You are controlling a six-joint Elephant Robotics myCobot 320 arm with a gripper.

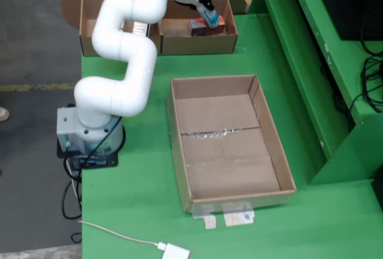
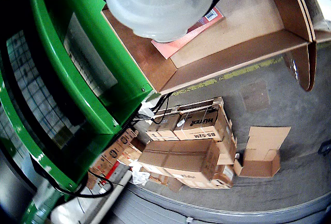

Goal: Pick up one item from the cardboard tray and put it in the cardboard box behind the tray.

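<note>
Overhead view: gripper [image 1: 209, 18] hangs over the cardboard box [image 1: 197, 34] at the table's far edge, above an orange item [image 1: 199, 26]; tray [image 1: 281, 157] empty; jaw state indiscernible; release apparently remains.

Tray [image 1: 227, 145] is plain matt brown cardboard, with shiny clear tape across its floor. Box [image 1: 197, 42] behind it is the same dull corrugated stuff. Arm [image 1: 125, 49] looks like smooth glossy white plastic. Worktop [image 1: 131, 199] is painted green, smooth and slightly sheeny. Frosted plastic dome [image 2: 160, 4] in the view riding on the gripper.
</note>
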